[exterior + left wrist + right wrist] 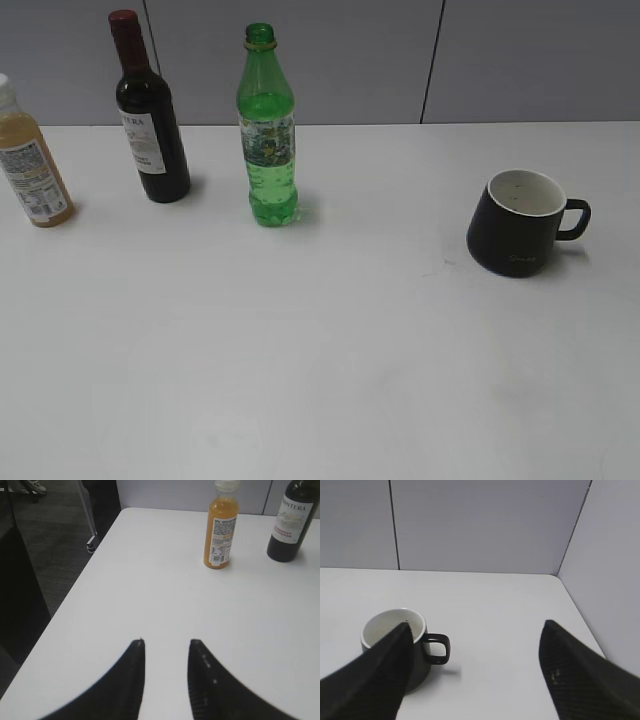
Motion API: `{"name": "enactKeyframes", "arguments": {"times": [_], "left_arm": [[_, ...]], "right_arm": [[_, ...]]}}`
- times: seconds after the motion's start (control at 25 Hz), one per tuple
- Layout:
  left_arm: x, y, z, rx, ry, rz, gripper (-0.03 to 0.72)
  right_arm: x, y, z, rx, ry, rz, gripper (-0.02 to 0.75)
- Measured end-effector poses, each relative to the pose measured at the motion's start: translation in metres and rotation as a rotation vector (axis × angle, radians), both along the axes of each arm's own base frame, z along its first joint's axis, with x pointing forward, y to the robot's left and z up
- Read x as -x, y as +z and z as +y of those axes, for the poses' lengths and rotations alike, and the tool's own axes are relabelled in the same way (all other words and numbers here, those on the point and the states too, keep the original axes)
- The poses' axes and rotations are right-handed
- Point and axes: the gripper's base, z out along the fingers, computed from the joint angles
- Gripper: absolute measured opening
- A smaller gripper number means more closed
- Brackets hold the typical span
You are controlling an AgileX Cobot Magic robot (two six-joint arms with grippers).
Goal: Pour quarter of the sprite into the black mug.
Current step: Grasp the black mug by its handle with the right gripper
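Nothing's really started yet — the sprite (267, 130) stands untouched on the counter (320, 350) well left of the black mug (515, 222) (upright, looks empty), with the left tool (166, 647) spread a little and the right tool (477, 630) spread wide, both holding nothing, so grabbing and pouring are all still ahead.

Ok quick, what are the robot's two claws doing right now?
Left gripper: open a little, holding nothing, above bare table.
Right gripper: wide open, holding nothing, near the black mug.
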Motion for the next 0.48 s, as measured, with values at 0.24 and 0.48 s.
{"name": "enactKeyframes", "arguments": {"times": [0.24,0.48], "left_arm": [[0.0,0.0,0.0,0.0,0.0,0.0,0.237],[0.0,0.0,0.0,0.0,0.0,0.0,0.237]], "right_arm": [[-0.021,-0.019,-0.001,0.003,-0.006,-0.004,0.592],[-0.044,-0.035,0.003,-0.015,0.051,-0.002,0.592]]}}
